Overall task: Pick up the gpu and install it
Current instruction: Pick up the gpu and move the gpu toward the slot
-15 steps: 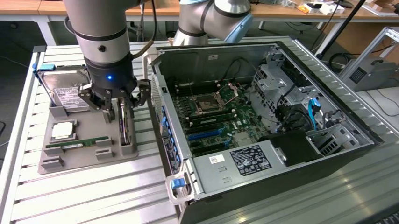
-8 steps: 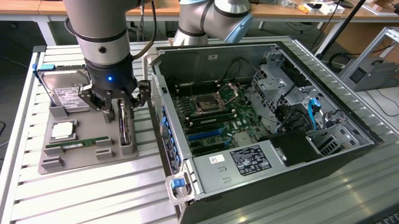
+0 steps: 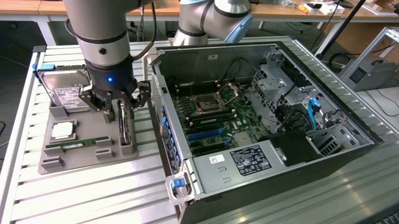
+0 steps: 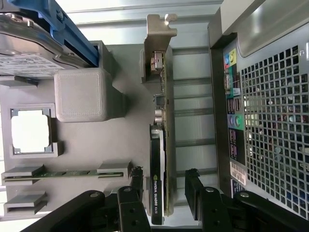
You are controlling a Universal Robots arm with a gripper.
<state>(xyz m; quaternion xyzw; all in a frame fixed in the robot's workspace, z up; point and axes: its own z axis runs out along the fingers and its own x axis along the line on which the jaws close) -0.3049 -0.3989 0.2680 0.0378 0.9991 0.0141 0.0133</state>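
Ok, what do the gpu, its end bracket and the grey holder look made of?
gpu: dark circuit board seen edge-on with small metal parts, plus a black, slightly glossy shroud, likely plastic; end bracket: bare silvery sheet metal with a bent tab; holder: matte grey plastic, possibly printed.

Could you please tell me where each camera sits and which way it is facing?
Exterior view: sits high off the arm, looking down on the table, tray on the exterior view's left, open computer case on its right; the arm and gripper show.
Wrist view: sits on the wrist, looking down at the gpu standing on edge; the open gripper's fingers show either side of it.
Both share the gripper, gpu, tray, hard drive and computer case.
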